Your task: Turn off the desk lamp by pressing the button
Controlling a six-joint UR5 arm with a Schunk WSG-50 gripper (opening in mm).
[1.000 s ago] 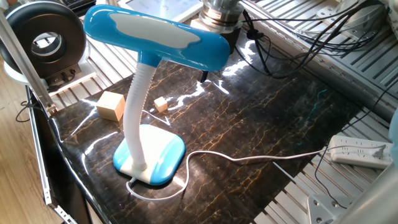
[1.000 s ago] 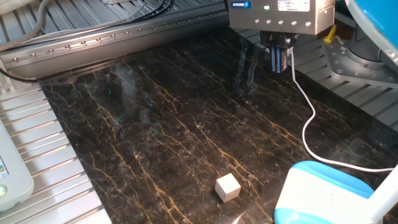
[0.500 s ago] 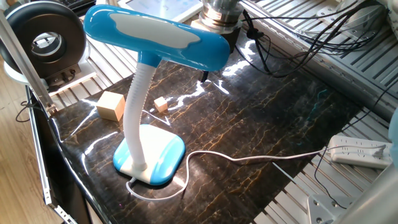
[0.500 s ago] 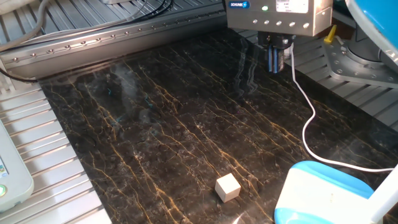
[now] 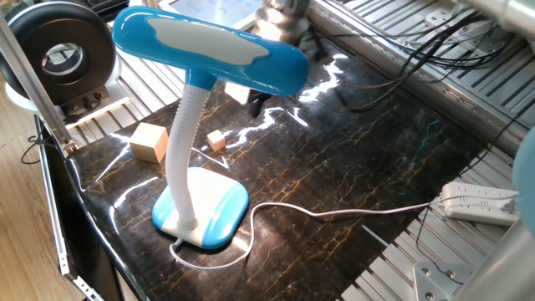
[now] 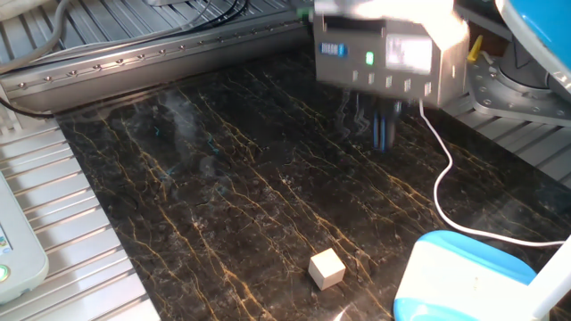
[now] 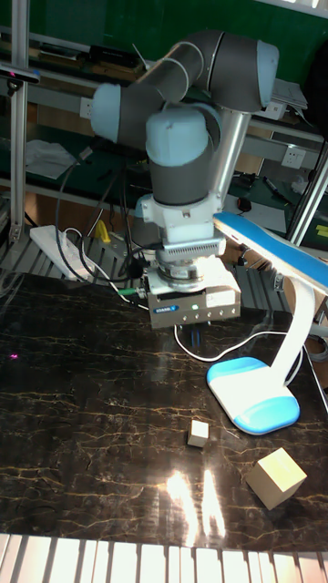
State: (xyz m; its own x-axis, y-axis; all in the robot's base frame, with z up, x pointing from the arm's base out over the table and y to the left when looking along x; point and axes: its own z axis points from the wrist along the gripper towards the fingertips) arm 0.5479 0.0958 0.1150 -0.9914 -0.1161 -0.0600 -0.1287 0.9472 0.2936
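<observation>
**Hanging above the dark marble table, lamp to one side**

Hanging from my grey arm, my two-finger pincer points down at a slant over the dark, gold-veined marble table. It is smeared by motion in both fixed views, but its thin dark fingers are close together. Its boxy grey body shows a small green light.

Well apart from my pincer stands the bright blue and white plastic desk lamp. Its long oval head is blue with a white panel on top, and a white ribbed bendy neck carries it up from a rounded square base, white at the neck and blue at the edges. I cannot make out the small button on that base in any view. A thin white cord trails from the base across the table.

A small pale wooden cube and a larger pale wooden cube lie on the marble near the base, apart from each other.
</observation>
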